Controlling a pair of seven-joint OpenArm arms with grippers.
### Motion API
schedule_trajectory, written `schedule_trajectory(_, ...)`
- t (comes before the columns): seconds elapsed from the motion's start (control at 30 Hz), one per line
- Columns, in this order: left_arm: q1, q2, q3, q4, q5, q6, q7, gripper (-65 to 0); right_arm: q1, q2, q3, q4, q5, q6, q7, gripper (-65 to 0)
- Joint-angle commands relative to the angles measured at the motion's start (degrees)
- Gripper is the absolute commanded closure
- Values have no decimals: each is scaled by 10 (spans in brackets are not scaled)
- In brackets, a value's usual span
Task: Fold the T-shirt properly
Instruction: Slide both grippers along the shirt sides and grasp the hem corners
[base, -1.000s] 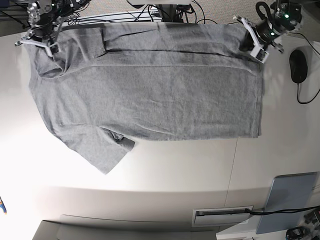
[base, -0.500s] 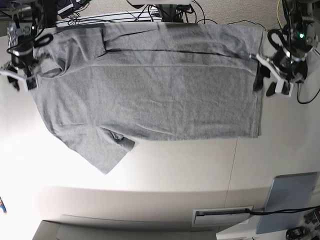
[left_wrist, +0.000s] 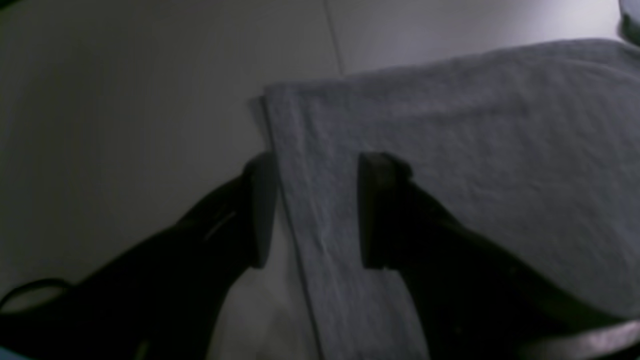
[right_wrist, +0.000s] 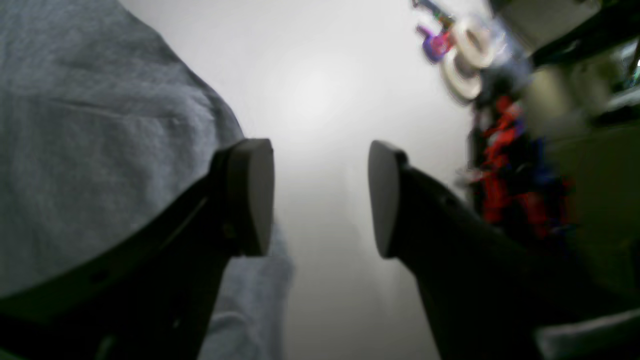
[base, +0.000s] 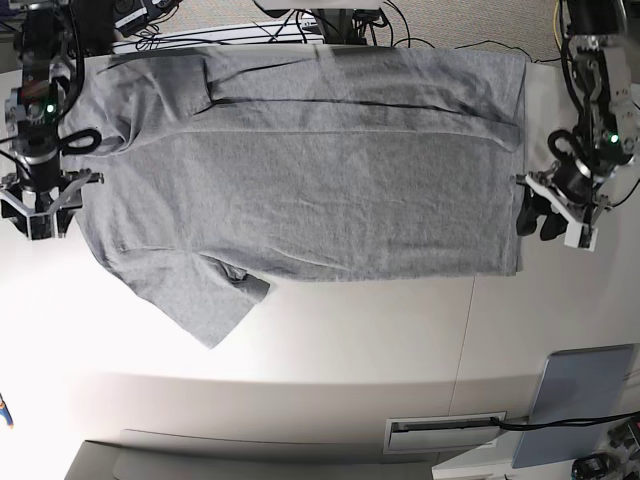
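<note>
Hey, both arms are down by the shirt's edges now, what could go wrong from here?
The left gripper straddles only a thin strip of the T-shirt hem, so a pinch may slip off. The right gripper has mostly bare table between its pads and could close on nothing. The rumpled sleeve may fold in crooked.

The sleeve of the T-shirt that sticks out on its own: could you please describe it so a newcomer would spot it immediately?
Start from the white table, where the grey T-shirt lies spread flat across the far half. Follow its near edge toward the left of the base view: the sleeve juts out diagonally toward the camera. Unlike the far sleeve, which is folded onto the body, it lies splayed on bare table.
</note>
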Motion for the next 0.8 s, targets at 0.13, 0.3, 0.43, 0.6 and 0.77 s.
schedule_trajectory(0.13,-64,-10,39,-71,3,22,-10,-273,60,13,6,-75,24,43,-21,-302)
schedule_trajectory(0.3,-134,-9,79,-151,3,23,-10,-273,108,13,6,-126,60,74,-43,-302)
schedule_trajectory(0.43,-189,-6,106,-222,13,37,-1,-273,127,12,6,-133,75,86,-46,-302)
schedule_trajectory(0.6,-239,9,110,-287,23,42,-1,-273,133,13,6,-133,74,86,-43,-302)
schedule_trajectory(0.77,-266,25,110,-315,55,43,-2,-273,133,13,6,-133,74,86,-43,-302)
